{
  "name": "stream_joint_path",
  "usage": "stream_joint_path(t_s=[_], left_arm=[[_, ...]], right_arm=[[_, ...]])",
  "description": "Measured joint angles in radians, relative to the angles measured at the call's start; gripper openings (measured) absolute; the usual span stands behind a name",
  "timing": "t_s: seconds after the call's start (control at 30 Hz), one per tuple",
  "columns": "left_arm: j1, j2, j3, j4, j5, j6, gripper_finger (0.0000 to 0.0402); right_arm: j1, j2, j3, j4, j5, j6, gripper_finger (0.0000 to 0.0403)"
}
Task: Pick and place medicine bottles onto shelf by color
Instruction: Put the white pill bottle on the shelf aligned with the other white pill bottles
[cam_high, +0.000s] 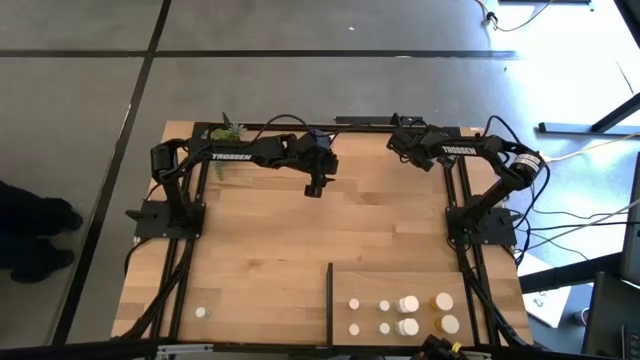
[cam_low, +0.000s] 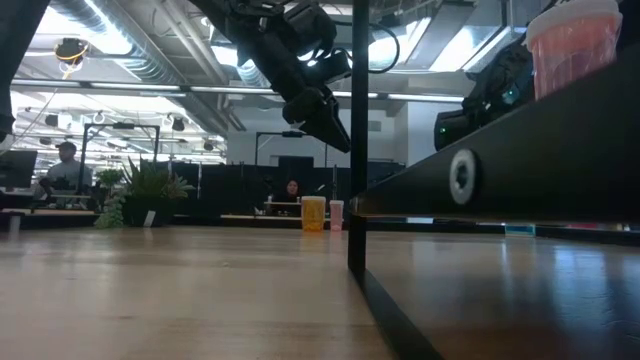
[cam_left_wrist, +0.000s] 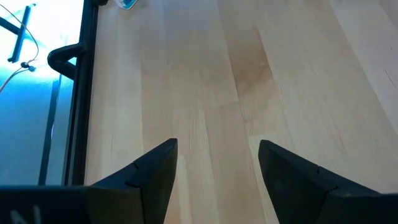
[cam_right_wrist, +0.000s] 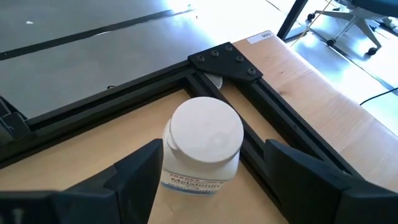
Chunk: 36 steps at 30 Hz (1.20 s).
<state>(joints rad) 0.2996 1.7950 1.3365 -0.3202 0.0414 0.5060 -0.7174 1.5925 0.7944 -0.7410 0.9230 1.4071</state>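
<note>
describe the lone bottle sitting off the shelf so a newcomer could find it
High view: start at the shelf in the table's near right corner, then cross to the opposite near corner. The small white-capped bottle stands there alone, left of the black strip, while every other visible bottle clusters on the shelf.

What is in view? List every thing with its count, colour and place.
Table: one, light wood with a black frame, under both arms.
Shelf: one, light wood with a black strip, bottom right in the high view.
Shelf bottles: eight, white caps, at least one orange body, in two rows.
Loose bottle: one, white, bottom left in the high view.
Corner bottle: one, white, by the frame corner.
Plant: one, green, top left corner.
Left hand: black, open, empty, above the table's middle.
Right hand: black, open, fingers either side of the corner bottle.
</note>
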Motion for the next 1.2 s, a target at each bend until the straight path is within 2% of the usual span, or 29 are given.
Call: stream_joint_path(t_s=[0.2,0.57,0.93,1.2], left_arm=[[0.0,0.0,0.0,0.0,0.0,0.001,0.0219],[0.0,0.0,0.0,0.0,0.0,0.0,0.0219],[0.0,0.0,0.0,0.0,0.0,0.0,0.0219],[0.0,0.0,0.0,0.0,0.0,0.0,0.0219]], right_arm=[[-0.008,0.0,0.0,0.001,0.0,-0.002,0.0256],[-0.007,0.0,0.0,0.012,0.002,-0.003,0.0171],[-0.007,0.0,0.0,0.017,-0.001,-0.002,0.0132],[-0.007,0.0,0.0,0.014,-0.027,-0.003,0.0084]])
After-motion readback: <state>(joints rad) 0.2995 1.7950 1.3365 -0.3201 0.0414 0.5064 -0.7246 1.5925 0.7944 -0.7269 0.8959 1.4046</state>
